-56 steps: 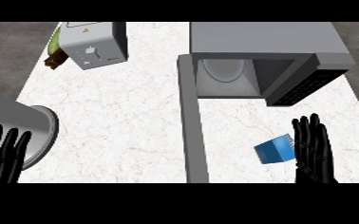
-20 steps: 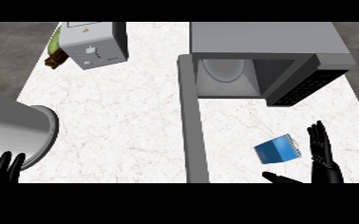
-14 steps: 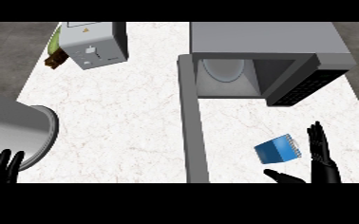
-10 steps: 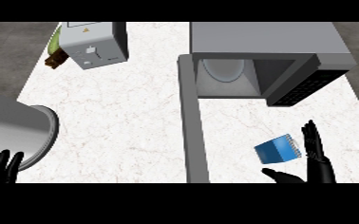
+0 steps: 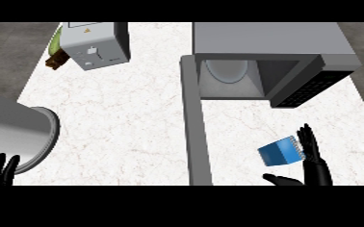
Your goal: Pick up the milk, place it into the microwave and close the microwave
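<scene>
I see the white worktop (image 5: 128,115) under everything. The microwave (image 5: 274,43) sits at its far right, its door (image 5: 193,120) swung open toward me, a round plate (image 5: 227,69) showing inside. Well left of the microwave stands a toaster (image 5: 96,45). A grey pot (image 5: 25,134) lies far left of the microwave, nearer me. The milk (image 5: 279,151), a small blue carton, rests on the worktop in front of the microwave, right of the door. My right hand (image 5: 313,166) is spread just beside the milk, fingers straight along its right side, thumb below it. My left hand (image 5: 8,170) shows only fingertips below the pot; I cannot tell its state.
</scene>
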Available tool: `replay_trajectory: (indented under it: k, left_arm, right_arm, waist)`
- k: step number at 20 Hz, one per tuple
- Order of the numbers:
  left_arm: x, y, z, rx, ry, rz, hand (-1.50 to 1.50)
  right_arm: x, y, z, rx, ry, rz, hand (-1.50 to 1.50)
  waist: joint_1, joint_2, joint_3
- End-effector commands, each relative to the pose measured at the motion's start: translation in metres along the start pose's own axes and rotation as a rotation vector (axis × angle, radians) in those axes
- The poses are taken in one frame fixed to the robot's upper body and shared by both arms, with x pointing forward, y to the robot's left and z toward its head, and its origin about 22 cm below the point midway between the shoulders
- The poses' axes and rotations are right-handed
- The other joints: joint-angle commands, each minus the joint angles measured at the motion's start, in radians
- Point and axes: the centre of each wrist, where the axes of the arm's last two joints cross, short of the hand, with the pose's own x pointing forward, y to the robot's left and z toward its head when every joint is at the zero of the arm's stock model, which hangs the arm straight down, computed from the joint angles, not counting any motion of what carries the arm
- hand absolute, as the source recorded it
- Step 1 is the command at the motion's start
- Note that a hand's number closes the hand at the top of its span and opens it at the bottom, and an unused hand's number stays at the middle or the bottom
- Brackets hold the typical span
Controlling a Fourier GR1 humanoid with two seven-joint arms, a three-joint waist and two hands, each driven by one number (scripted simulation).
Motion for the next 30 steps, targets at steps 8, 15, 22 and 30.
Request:
replay_trajectory:
  k: [8, 15, 22, 30]
  left_arm:
    - [-0.011, -0.012, -0.008, -0.001, -0.015, 0.004, -1.50]
    - [-0.006, 0.000, 0.005, 0.003, -0.008, -0.006, -1.50]
    - [-0.012, 0.002, 0.008, -0.005, -0.005, 0.012, -1.50]
    - [-0.014, 0.022, 0.012, 0.008, -0.008, -0.001, -1.50]
  right_arm:
    - [-0.020, 0.015, -0.005, -0.035, -0.069, -0.117, -1.50]
    - [-0.016, 0.016, -0.017, -0.015, -0.126, -0.302, 1.50]
    - [-0.001, 0.033, -0.051, 0.028, -0.117, -0.347, 1.50]
    - [0.012, 0.032, -0.092, 0.229, -0.104, -0.424, 1.50]
  waist:
    - [-0.002, 0.000, 0.000]
    - [0.001, -0.001, 0.000]
    - [0.004, -0.001, 0.000]
    - [0.005, -0.002, -0.001]
